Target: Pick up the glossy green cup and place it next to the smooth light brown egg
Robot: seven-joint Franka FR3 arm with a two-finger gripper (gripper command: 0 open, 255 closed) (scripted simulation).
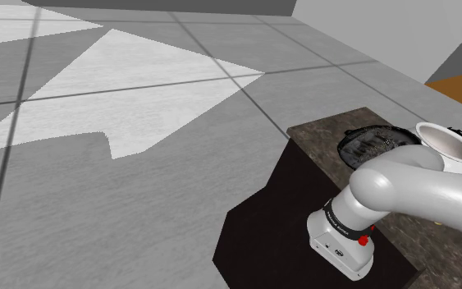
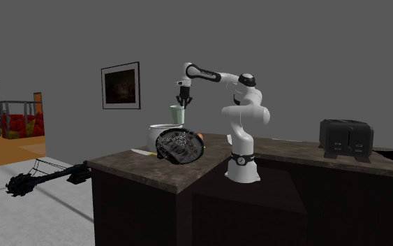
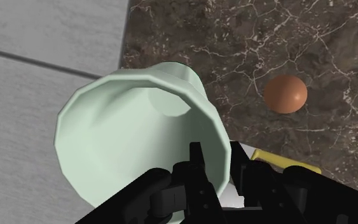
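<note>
We see a dark, white-veined stone counter (image 2: 140, 168), a white jointed arm (image 2: 242, 112), a glossy pale green flared cup (image 3: 133, 137) lifted above the counter's edge, black fingers (image 3: 196, 167) pinching its rim, one inside, one outside, a smooth brown oval egg (image 3: 285, 94) lying apart on the counter

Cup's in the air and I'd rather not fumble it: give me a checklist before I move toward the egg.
1. Grip, tool shut on the pale green cup, one finger inside the rim, one outside: ok.
2. Cup off the counter, per the second exterior view: ok.
3. Target, brown egg in sight on the counter: ok.
4. Bare counter around the egg: not ok, yellow-handled knife close by.
5. Clearance from the white pot: cannot tell.
</note>
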